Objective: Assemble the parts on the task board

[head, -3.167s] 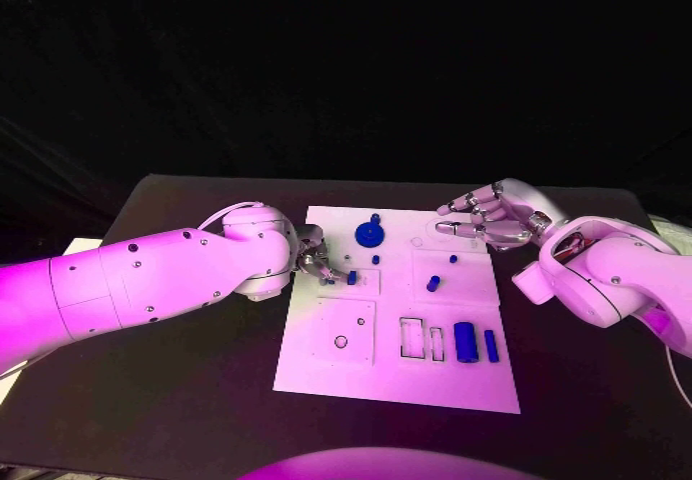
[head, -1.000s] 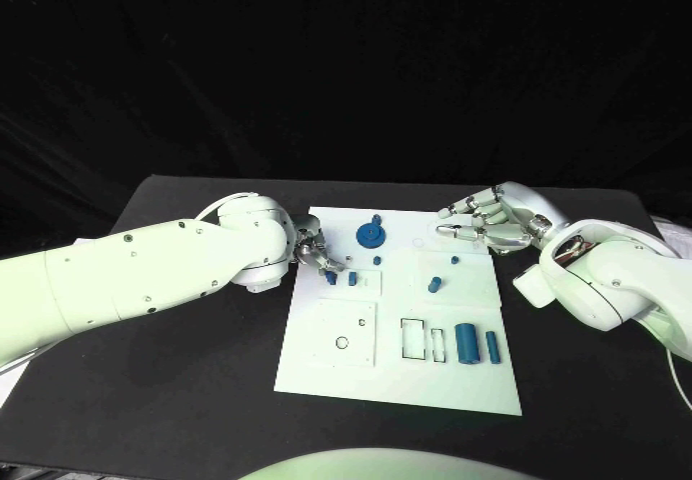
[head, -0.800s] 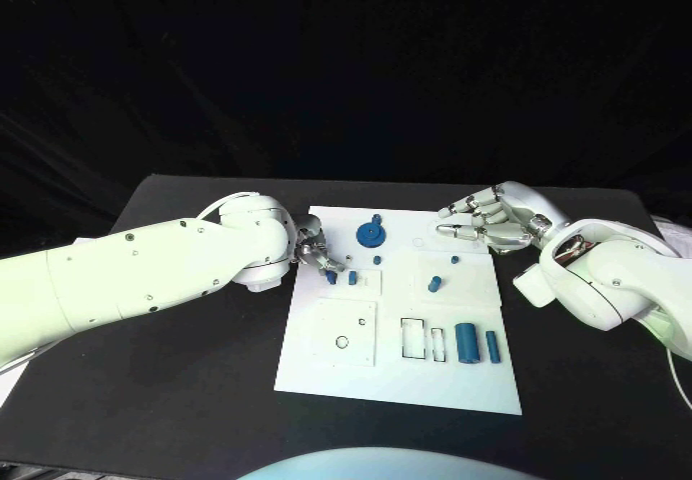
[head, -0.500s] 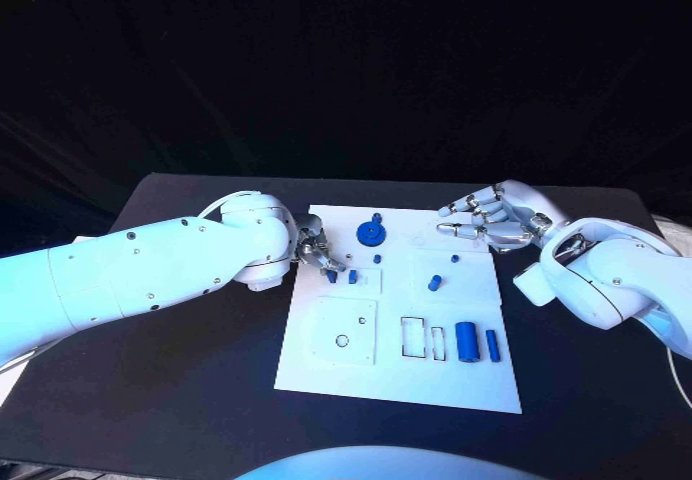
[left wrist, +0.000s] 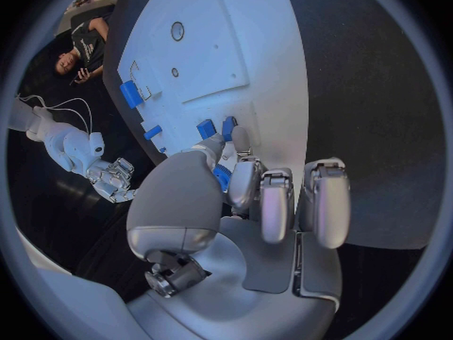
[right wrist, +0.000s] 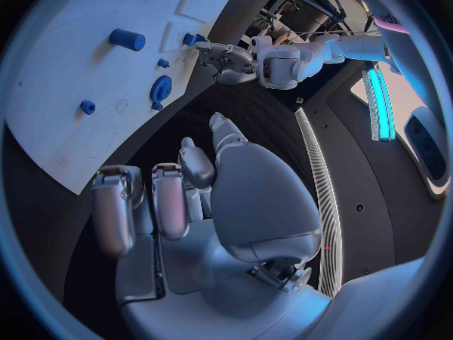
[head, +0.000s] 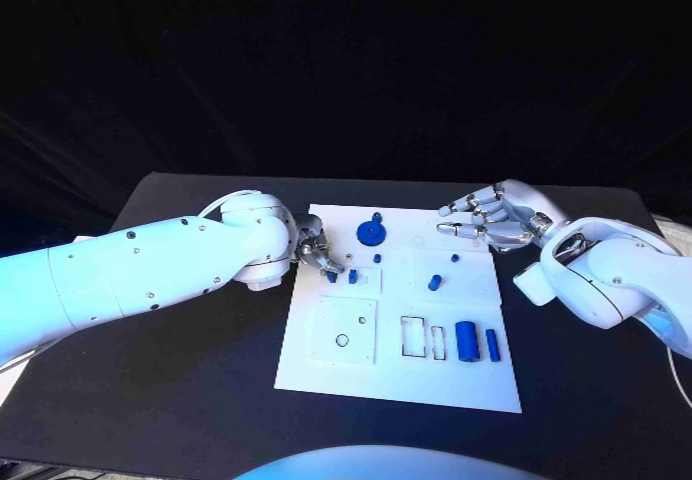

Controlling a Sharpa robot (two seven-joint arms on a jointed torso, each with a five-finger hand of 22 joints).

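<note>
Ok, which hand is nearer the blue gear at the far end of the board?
Left. The left hand sits just beside the blue gear, toward the robot; the right hand hovers across the task board, over its far right part.

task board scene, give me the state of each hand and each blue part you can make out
left hand: pinches a small blue part at the board's left edge
right hand: holds nothing, fingers apart, at the board's far right corner
blue gear: on the board
large blue cylinder: lying on the board
task board: flat on the table
</note>
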